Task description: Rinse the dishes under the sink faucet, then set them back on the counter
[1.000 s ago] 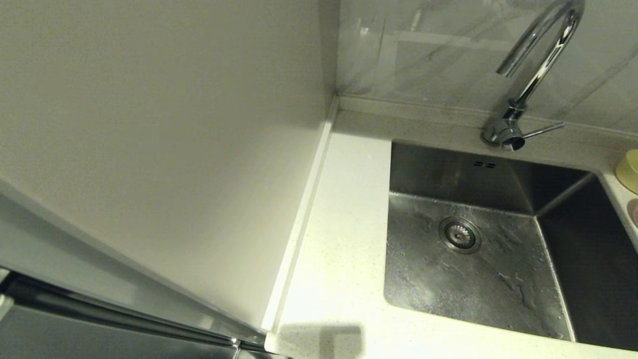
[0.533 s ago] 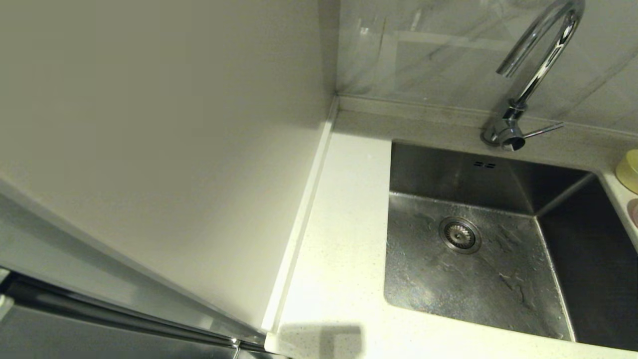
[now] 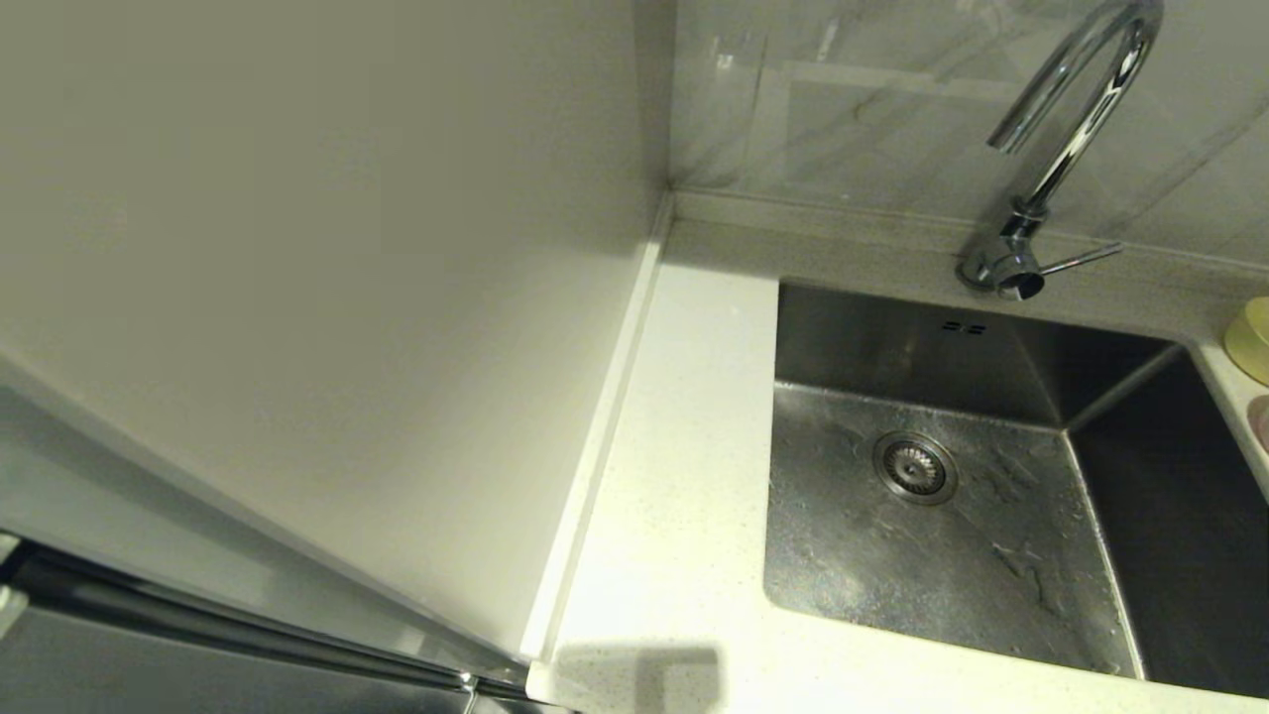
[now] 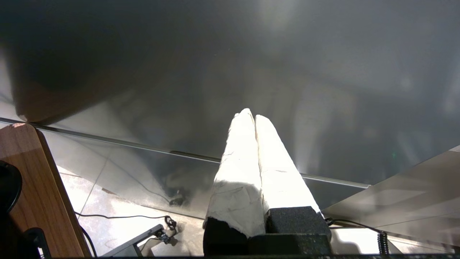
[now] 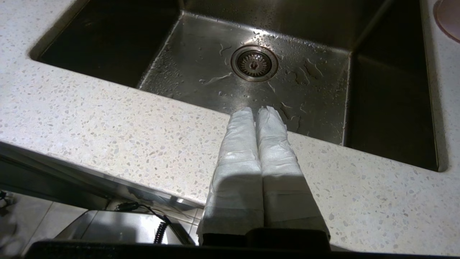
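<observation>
The steel sink (image 3: 991,585) is wet and holds no dish; its drain strainer (image 3: 914,467) lies bare. The chrome faucet (image 3: 1076,119) arches over the back rim, and no water shows at its spout. A yellow dish (image 3: 1251,340) and a pink dish (image 3: 1261,421) peek in on the counter (image 3: 684,496) at the far right. Neither arm shows in the head view. My right gripper (image 5: 258,110) is shut and empty above the counter's front strip (image 5: 107,122), pointing at the sink (image 5: 201,64), with the pink dish (image 5: 449,14) off beside the basin. My left gripper (image 4: 251,116) is shut and empty, low before a dark panel.
An off-white side panel (image 3: 347,297) walls off the counter's left. The tiled back wall (image 3: 843,99) rises behind the raised ledge. Below the left gripper are a wooden board (image 4: 36,187) and cables on the floor (image 4: 122,216).
</observation>
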